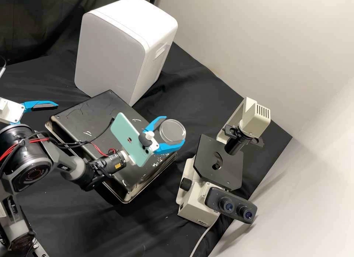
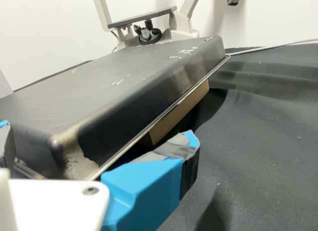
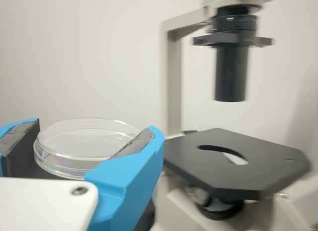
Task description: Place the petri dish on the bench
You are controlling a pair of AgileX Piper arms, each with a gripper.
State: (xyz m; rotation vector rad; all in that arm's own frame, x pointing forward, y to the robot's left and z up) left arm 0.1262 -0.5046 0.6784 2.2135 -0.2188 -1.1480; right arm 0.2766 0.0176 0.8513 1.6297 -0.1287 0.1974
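A clear round petri dish (image 1: pixel 172 130) (image 3: pixel 84 141) hangs level in the air, gripped at its rim by my right gripper (image 1: pixel 170 134) (image 3: pixel 85 144), which is shut on it. In the high view it sits over the right corner of an upturned black tray (image 1: pixel 92 120), just left of the microscope stage (image 1: pixel 217 163) (image 3: pixel 233 161). My left gripper (image 1: pixel 38 105) stays low at the far left by the tray's left corner (image 2: pixel 54 136). Its blue fingers (image 2: pixel 159 176) stand apart with nothing between them.
A beige microscope (image 1: pixel 201 201) stands at the right on the black cloth bench (image 1: pixel 191 87). A white box-shaped appliance (image 1: pixel 121 47) is behind the tray. Bare cloth lies in front of the tray (image 1: pixel 121 227) and beside it in the left wrist view (image 2: pixel 258 156).
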